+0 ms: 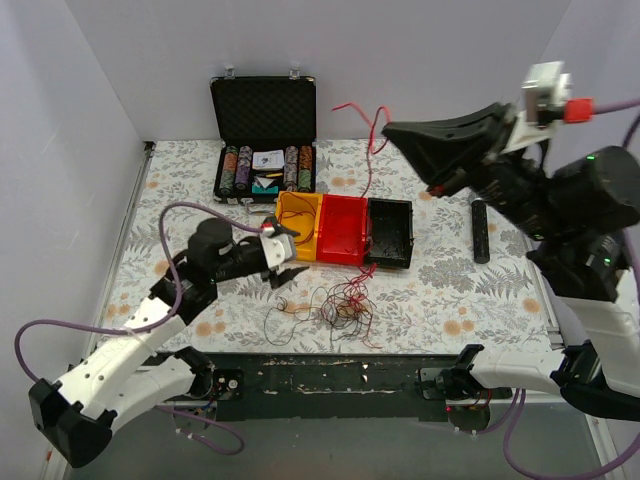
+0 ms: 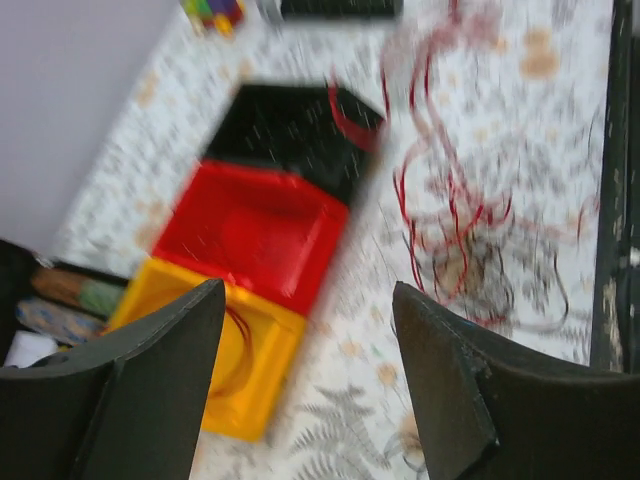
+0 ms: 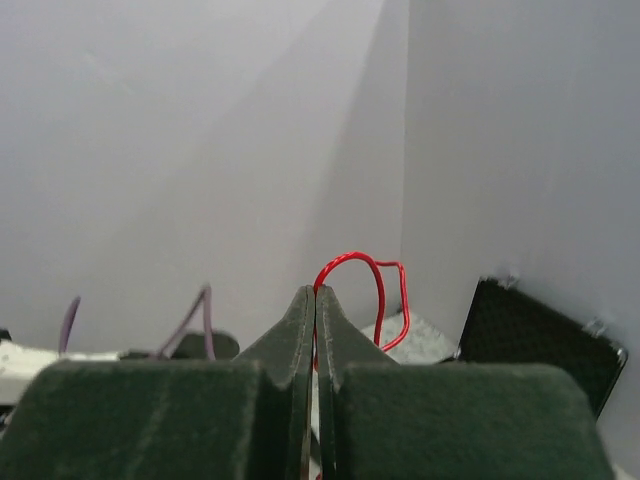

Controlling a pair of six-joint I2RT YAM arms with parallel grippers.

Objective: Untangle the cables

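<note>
Pinching a red cable (image 3: 352,262) aloft, the right end effector (image 3: 316,292) is clenched. Beside the trays (image 1: 343,228) the left end effector (image 2: 308,300) hangs released; other cables (image 1: 340,305) nest on the worktop (image 1: 450,290) before them.

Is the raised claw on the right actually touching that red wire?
Touching. The right wrist view shows the right gripper shut on the red wire.

Left wrist view is blurred: the cables (image 2: 455,255) smear together, perhaps crossing the rim of the black bin (image 2: 290,130).
</note>
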